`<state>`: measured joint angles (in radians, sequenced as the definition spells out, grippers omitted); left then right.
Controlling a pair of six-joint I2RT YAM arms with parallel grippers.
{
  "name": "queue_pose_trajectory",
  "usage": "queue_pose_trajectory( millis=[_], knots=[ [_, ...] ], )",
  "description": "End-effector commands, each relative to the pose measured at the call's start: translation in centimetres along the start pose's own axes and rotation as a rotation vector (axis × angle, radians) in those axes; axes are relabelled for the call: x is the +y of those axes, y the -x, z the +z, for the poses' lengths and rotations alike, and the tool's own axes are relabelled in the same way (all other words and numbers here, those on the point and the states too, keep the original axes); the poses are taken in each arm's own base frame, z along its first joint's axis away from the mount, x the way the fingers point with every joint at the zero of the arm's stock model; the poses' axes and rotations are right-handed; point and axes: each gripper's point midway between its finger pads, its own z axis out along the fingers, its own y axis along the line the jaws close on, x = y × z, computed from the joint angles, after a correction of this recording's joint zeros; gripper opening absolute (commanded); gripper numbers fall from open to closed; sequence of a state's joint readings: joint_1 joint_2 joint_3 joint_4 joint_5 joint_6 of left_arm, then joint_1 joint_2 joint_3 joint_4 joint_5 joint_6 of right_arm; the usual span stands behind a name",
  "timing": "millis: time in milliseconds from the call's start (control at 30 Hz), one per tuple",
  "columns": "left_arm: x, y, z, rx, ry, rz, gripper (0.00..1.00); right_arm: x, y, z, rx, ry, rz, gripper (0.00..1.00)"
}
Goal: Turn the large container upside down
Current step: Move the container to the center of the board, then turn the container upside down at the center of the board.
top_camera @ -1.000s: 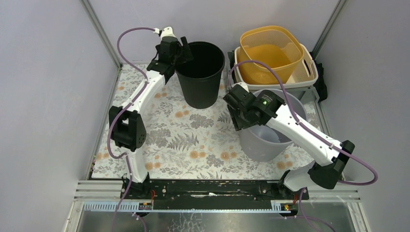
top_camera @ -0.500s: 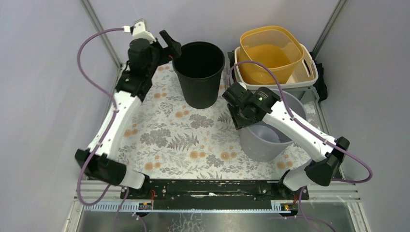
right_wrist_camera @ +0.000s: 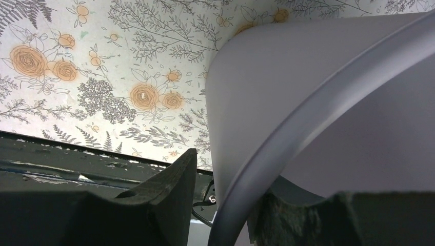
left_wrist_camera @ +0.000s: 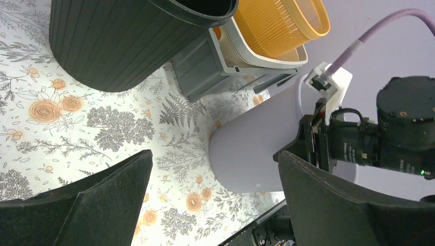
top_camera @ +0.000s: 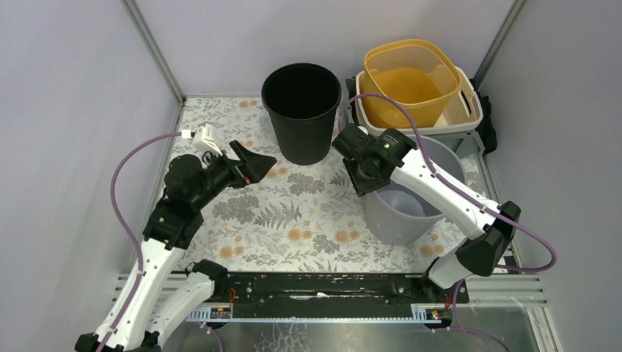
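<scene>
Withdrawn from the black bin [top_camera: 302, 125], the left gripper [top_camera: 255, 167] hangs wide open, left of the grey bucket [top_camera: 396, 224]. The right gripper [right_wrist_camera: 225, 205] straddles that bucket's left rim; firm pinch cannot be told. Risk: a loose hold slips mid-tilt, knocking the bucket into the orange basket [top_camera: 407, 84] behind.

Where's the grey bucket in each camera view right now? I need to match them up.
Top external: grey bucket stands right of centre, near the mat's right edge.
Left wrist: grey bucket is centre-right, its side wall facing the camera.
Right wrist: grey bucket fills the right half, with its rim crossing diagonally.
Shared landmark: the floral mat under it, in all three views.
</scene>
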<state>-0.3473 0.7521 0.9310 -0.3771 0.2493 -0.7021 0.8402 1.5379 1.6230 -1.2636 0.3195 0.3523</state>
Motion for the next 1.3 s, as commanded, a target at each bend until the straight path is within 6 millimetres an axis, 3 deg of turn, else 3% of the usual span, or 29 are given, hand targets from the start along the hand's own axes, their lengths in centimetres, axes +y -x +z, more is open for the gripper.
queue_pose_trajectory(
  millis=[0, 167, 300, 500, 800, 1267],
  knots=[
    [0.7, -1.4, -0.3, 0.031, 0.011, -0.031, 1.0, -0.1, 0.7, -0.7, 0.01, 0.002, -0.013, 0.43],
    [1.6, -2.5, 0.1, 0.067, 0.027, -0.042, 1.0, 0.1, 0.9, -0.3, 0.031, -0.003, -0.019, 0.34],
    [1.5, -2.8, 0.1, 0.074, 0.012, -0.038, 1.0, 0.1, 1.1, -0.4, 0.03, -0.006, -0.017, 0.14],
    [1.2, -3.4, 0.2, 0.099, -0.012, -0.037, 1.0, 0.2, 2.0, -1.3, 0.012, 0.002, -0.01, 0.0],
    [0.0, -2.6, -0.6, 0.104, -0.029, -0.023, 1.0, 1.0, 3.6, -4.5, -0.083, 0.112, 0.03, 0.0],
    [-3.0, 0.9, -3.3, 0.008, -0.06, -0.006, 1.0, 5.2, 6.2, -11.9, -0.274, 0.491, 0.084, 0.0]
  ],
)
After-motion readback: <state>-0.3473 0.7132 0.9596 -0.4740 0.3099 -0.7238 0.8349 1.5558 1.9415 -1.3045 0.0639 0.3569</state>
